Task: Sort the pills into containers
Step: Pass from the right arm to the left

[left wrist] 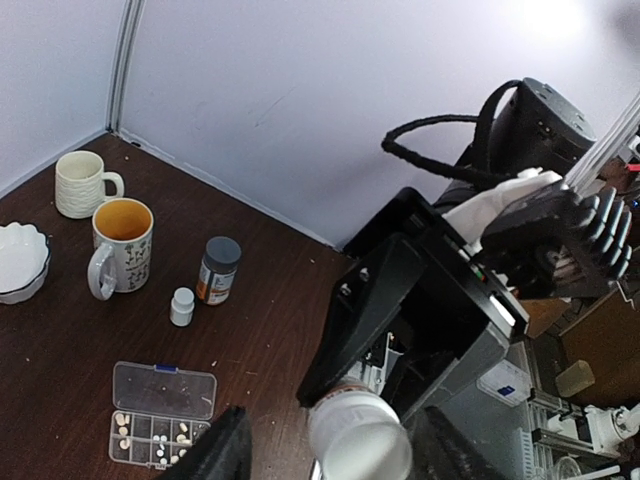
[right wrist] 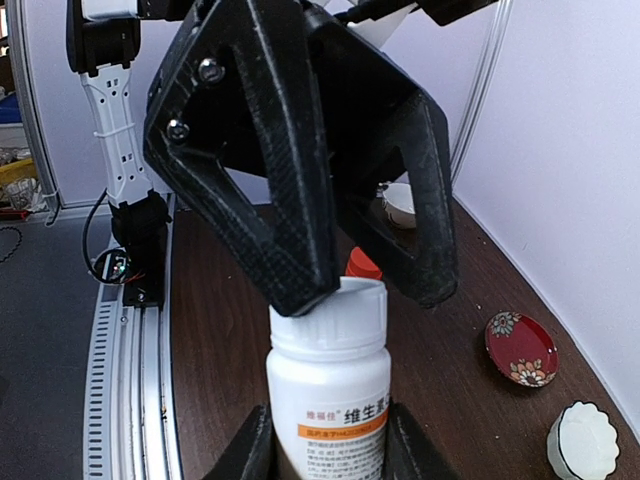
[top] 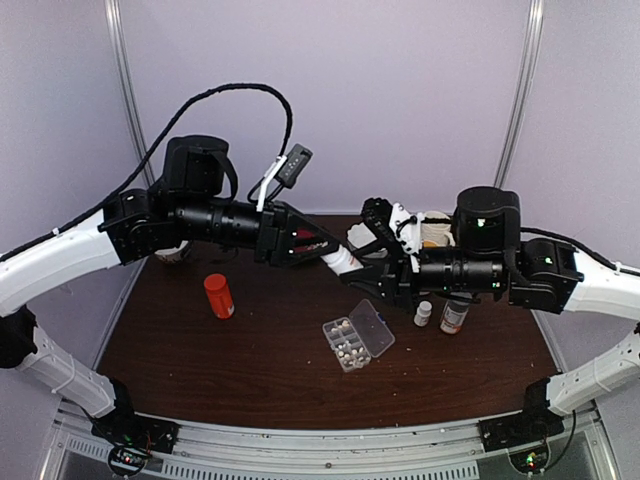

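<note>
Two arms reach in from the near edge of the dark wooden table [top: 250, 370] and meet above its middle. Nearest to me, just below the centre of the overhead view, the clear organizer box [left wrist: 140, 428] lies flat with its hinged lid [left wrist: 165, 388] thrown open. The whitish pills [left wrist: 124, 425] sit in several of its small compartments, though I cannot count them. Left of the box and well apart from it, an orange bottle [top: 218, 296] stands upright. To the right of the box stand a small white bottle [top: 423, 313] and, just beside it, a brown bottle with a grey cap [top: 453, 317]. Above all this, held in the air, is a larger white bottle [right wrist: 330, 400] with an orange band on its label. The right gripper [right wrist: 330, 452] pinches its body, a finger pressed on each side. The left gripper [left wrist: 338, 452] comes at it from the other end, its jaws spread around the white cap [left wrist: 358, 440]. One finger sits right beside the cap, while the left wrist view shows a gap on the other side. Farther back, two mugs [left wrist: 122, 245] stand near the rear wall, with a scalloped white bowl [left wrist: 20, 260] just to their left in the left wrist view. A red patterned dish [right wrist: 520, 348] lies low on the right of the right wrist view.
</note>
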Motion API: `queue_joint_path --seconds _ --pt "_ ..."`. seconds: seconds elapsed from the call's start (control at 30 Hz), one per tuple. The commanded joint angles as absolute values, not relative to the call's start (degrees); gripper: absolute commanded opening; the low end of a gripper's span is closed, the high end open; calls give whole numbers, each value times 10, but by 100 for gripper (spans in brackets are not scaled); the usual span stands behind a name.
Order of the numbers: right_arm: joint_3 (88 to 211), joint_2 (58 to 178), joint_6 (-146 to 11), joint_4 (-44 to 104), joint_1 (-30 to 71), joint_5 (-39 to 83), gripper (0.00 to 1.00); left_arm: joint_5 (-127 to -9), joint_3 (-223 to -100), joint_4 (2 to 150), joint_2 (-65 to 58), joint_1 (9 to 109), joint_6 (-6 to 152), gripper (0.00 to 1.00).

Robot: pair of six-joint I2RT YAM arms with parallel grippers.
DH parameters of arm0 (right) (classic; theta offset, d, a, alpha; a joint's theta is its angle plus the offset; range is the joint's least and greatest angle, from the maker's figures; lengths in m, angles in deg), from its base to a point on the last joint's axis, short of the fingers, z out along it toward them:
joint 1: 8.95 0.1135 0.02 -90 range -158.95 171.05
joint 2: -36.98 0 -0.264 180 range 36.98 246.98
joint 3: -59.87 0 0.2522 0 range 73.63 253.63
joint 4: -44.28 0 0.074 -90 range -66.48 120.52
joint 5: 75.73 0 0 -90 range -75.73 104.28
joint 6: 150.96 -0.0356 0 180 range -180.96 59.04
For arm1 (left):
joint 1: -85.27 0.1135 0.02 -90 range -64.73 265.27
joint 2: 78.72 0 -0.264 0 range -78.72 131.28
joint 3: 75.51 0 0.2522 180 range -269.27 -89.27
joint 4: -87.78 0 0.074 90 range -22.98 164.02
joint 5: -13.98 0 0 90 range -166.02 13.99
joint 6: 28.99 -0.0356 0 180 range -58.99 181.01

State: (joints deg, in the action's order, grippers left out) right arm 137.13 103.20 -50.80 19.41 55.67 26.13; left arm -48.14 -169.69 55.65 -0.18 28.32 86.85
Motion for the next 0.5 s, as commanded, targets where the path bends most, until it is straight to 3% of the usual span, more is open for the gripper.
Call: queue_joint_path --seconds 0.0,0.07,0.13,0.3,0.47 --pt "1390 1035 -508 197 559 251 0 -452 -1720 559 3 282 854 50" --pt "1390 1035 -509 198 559 254 0 -451 -1720 556 3 282 850 41" --pt "1391 1036 -511 198 560 254 0 -447 -1721 554 5 282 848 38" --pt "1397 1042 -512 193 560 249 0 -426 -1724 550 12 282 847 60" --pt "1396 1042 -514 196 559 251 0 -431 -1728 537 15 282 842 52"
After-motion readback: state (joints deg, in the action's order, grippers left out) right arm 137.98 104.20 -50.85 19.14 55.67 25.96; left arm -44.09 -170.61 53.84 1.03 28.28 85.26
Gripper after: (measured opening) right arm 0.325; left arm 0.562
